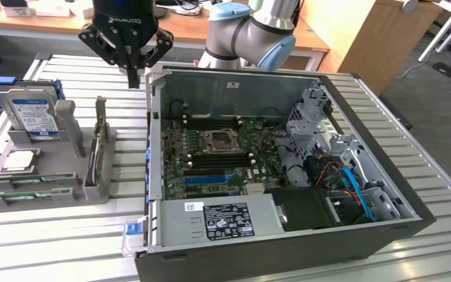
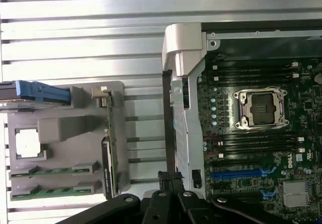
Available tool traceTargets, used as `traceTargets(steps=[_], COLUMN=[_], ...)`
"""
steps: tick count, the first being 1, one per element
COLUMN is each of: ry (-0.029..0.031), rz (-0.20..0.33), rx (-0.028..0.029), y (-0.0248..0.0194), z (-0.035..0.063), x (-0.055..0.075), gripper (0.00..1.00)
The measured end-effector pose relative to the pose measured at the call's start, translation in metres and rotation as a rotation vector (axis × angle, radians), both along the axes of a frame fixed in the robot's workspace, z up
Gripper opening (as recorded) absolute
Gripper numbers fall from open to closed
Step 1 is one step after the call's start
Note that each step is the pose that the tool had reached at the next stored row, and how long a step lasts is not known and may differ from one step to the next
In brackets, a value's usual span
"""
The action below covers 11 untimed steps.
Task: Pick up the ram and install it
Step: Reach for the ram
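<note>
Over the far part of the slatted metal surface [image 1: 53,247], above the gap between a grey holder [image 1: 100,188] and an open computer case [image 1: 288,252], the gripper [image 1: 134,79] hangs pointing down with its jaws closed on nothing; the wrist view shows its tips [image 2: 169,176] over the same gap. The case's side wall [image 1: 154,135] rises between the holder and the motherboard [image 1: 202,170], where an empty processor socket [image 1: 220,141] sits between rows of black memory slots [image 1: 218,124]. A power supply [image 1: 218,220] with a white label fills the case's near corner, and a metal drive cage [image 1: 308,126] and blue and orange cables [image 1: 351,176] crowd the side toward the exterior view's right. An expansion card stands in the holder's slot nearest the case, below the gripper and apart from it. The holder also carries an upright hard drive [image 1: 31,111], a square silver processor [image 1: 20,161] and two green ram sticks [image 1: 33,179] set on their long edges. Behind the surface stand a wooden desk [image 1: 53,26] and a wooden cabinet [image 1: 374,41] on a grey floor [image 1: 437,100].
</note>
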State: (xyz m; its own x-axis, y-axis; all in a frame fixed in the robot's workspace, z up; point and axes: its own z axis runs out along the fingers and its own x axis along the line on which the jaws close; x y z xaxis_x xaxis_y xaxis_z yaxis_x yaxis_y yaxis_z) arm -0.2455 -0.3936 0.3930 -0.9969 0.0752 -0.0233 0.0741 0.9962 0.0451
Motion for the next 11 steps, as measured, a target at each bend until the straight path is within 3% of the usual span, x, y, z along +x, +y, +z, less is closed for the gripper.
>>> traceTargets(steps=[11], ry=[-0.0001], rz=[0.000], rx=[0.0000], y=[0.0037], z=[-0.0002], x=[-0.030], gripper=[0.11])
